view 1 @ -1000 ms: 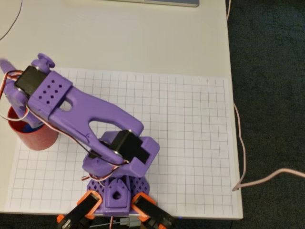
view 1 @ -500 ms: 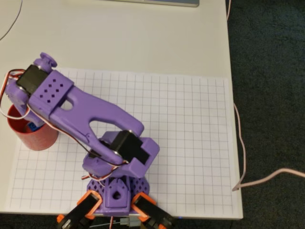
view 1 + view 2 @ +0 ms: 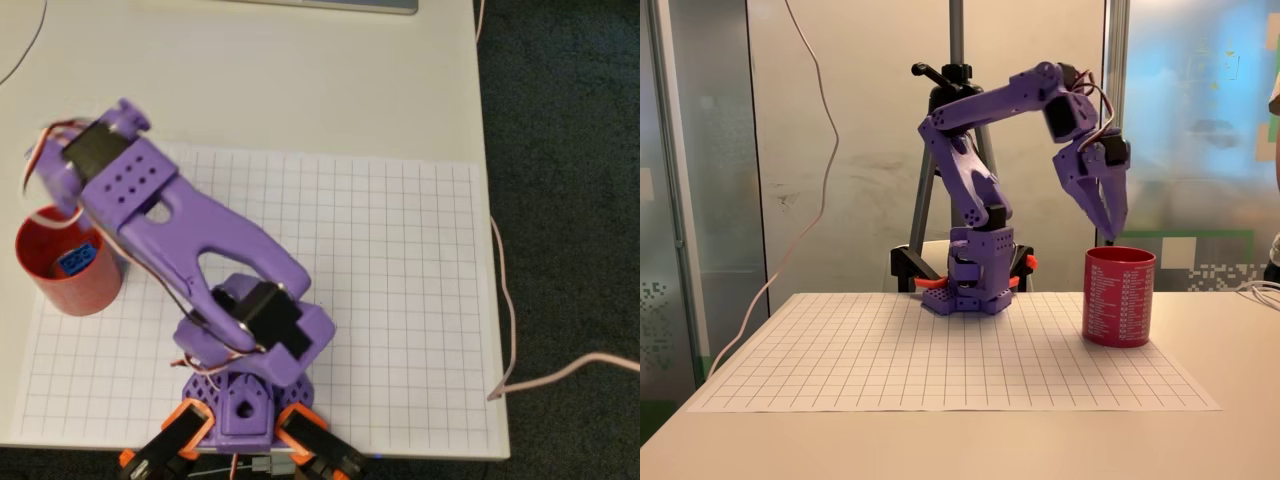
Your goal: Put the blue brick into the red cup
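Note:
The red cup stands at the left edge of the grid sheet, and in the fixed view the red cup is on the right. The blue brick lies inside the cup, studs up, free of the gripper. In the overhead view the purple wrist sits just beyond the cup's far right rim and hides the fingers. In the fixed view my gripper hangs point-down just above the cup's rim, jaws shut with nothing between them.
The arm's base is clamped at the sheet's near edge with orange clamps. A white grid sheet covers the table. A pale cable runs along the table's right edge. A tripod stands behind the arm.
The wrist has swung up and to the right off the cup in the overhead view. The cup's mouth is now uncovered and the blue brick shows lying inside it.

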`<move>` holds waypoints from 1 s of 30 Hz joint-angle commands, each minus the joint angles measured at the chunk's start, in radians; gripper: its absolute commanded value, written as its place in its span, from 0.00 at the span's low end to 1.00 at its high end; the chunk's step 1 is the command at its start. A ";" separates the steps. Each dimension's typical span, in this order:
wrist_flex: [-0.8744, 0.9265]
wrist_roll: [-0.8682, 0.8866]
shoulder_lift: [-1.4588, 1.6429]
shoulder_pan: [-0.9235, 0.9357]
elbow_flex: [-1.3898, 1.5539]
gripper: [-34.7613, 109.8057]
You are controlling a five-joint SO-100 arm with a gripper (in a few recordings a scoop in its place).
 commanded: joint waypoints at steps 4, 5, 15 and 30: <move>-0.314 -0.038 -0.041 0.611 0.020 0.24; -0.345 -0.048 -0.038 0.684 0.020 0.24; -0.295 -0.207 0.364 0.994 0.046 0.24; 0.137 -0.183 1.055 0.940 0.072 0.24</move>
